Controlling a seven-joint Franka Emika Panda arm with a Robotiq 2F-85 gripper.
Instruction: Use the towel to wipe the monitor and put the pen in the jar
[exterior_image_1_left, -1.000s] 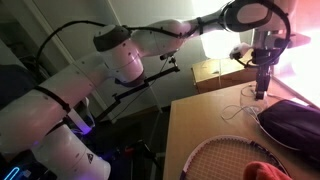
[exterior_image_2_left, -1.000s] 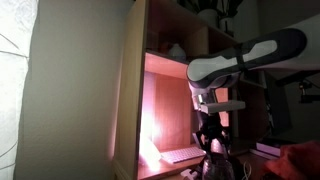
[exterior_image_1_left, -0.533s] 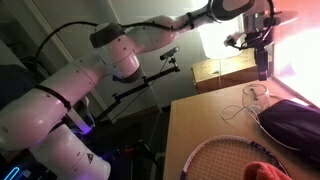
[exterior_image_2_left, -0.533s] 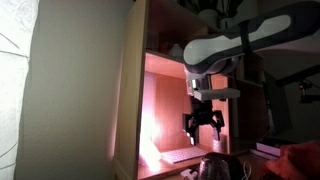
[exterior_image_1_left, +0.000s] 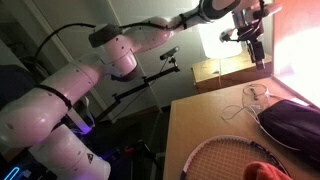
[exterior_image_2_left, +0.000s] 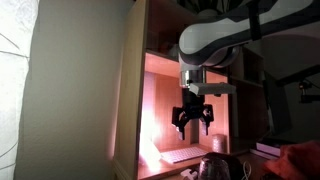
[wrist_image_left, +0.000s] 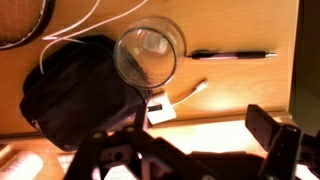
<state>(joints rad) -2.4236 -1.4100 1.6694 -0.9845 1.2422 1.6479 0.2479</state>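
Glowing pinkish-white at the back of the desk, the monitor (exterior_image_1_left: 302, 45) lights a wooden table (exterior_image_1_left: 200, 125). The Panda arm (exterior_image_1_left: 130, 45) reaches across it and holds its gripper (exterior_image_2_left: 194, 127) high in front of the monitor, jaws spread wide with nothing between them. Below, a racket (exterior_image_1_left: 228, 158) lies at the near edge of the table. The orange towel (exterior_image_1_left: 262, 172) rests on or against its head (which of the two cannot be told), well apart from the gripper. A dark zippered pouch (wrist_image_left: 80, 95) sits beside the clear glass jar (wrist_image_left: 148, 52), touching it or nearly so in the wrist view. The pen (wrist_image_left: 232, 55) lies flat on the wood just beside the jar, not inside it.

Seen from the wrist, jar and pen lie beneath the gripper and ahead of the fingers (wrist_image_left: 275, 150), toward the top of that picture. The pen is on the side of the finger that shows at the right. Its long axis runs across the picture, roughly in line with the gap between the two fingers. A pinch across the barrel therefore probably calls for a turn of the wrist on the way down. The towel lies farther off, so the pen looks the nearer pick.
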